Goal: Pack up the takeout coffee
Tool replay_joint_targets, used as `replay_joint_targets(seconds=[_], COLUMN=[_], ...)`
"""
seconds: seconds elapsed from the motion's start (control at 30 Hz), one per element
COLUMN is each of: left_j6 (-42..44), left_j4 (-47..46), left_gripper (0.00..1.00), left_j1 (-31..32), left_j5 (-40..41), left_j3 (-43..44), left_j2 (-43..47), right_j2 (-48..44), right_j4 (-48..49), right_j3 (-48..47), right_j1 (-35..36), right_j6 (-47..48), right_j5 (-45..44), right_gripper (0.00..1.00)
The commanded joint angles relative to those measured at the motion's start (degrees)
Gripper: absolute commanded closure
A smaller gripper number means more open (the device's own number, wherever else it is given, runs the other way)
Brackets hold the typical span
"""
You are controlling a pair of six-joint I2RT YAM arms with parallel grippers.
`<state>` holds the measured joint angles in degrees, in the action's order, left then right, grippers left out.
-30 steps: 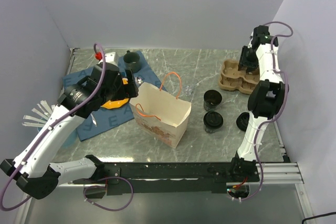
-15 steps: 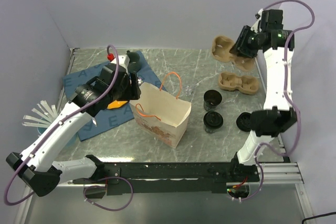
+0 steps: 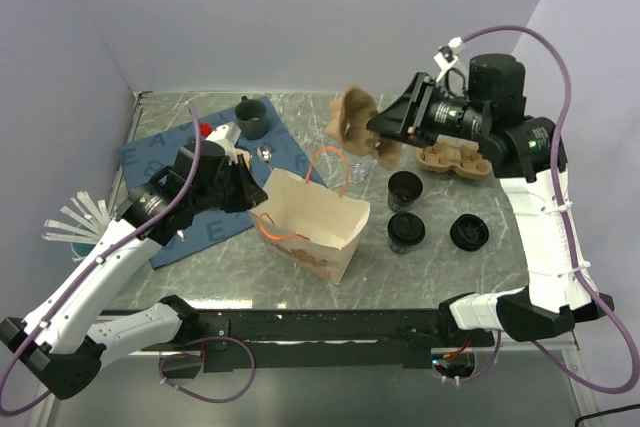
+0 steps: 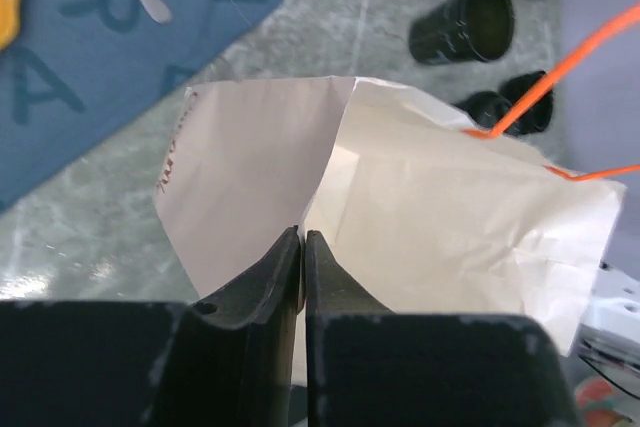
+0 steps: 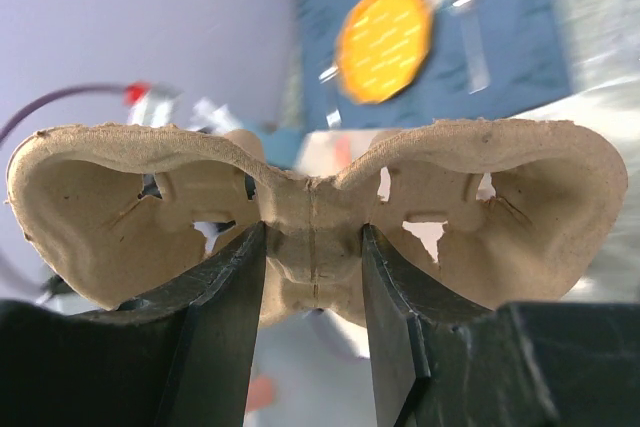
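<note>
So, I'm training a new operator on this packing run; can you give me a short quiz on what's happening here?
1. True or false: the right gripper holds a tray in the air.
2. Fill in: both cups stand on the ___.
3. The left gripper is shut on: A) the bag rim, B) a cup, C) nothing.
Key: 1 true; 2 table; 3 A.

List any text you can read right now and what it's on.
"A", "R", "A": loose dark letters on the blue mat; no whole word shows.
Reddish print on the paper bag: too blurred to read.
Other letters are visible on the mat, such as "E" and "F".
</note>
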<state>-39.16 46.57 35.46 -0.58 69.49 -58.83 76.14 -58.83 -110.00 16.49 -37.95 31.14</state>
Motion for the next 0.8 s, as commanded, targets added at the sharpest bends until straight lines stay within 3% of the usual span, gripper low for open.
replay_joint_targets(seconds=[0.0,0.13,0.33,0.37,0.47,0.77], left_j6=[-7.9,-9.0,-7.1,-6.4,-3.7,-0.9], left_j4=[-1.0,-1.4,3.3,4.1,6.3,9.7], left_gripper=[0.88,0.83,0.58,0.48,0.39,0.29], left_j1=[-0.1,-0.1,-0.1,-0.1,-0.1,-0.1], left_j5=[-6.4,-7.4,-4.8,-4.2,0.4,3.6], left_j3=[-0.6,1.4,7.8,8.6,10.1,10.2], left_j2=[2.1,2.0,-0.1,-0.6,-0.1,1.0], right_j2=[-2.8,-6.8,-6.9,-6.7,-6.6,-8.2], right_j4=[5.7,14.8,17.3,17.0,16.3,17.3], right_j3=[3.2,10.1,9.1,8.1,6.7,5.1], right_j1=[4.8,10.1,16.3,16.5,17.5,19.5], right_j6=[-8.7,-15.8,-19.6,-19.9,-20.4,-20.6], right_j5=[2.7,2.4,-2.6,-2.8,-3.9,-5.9], right_gripper=[0.59,0.59,0.59,0.59,0.59,0.59])
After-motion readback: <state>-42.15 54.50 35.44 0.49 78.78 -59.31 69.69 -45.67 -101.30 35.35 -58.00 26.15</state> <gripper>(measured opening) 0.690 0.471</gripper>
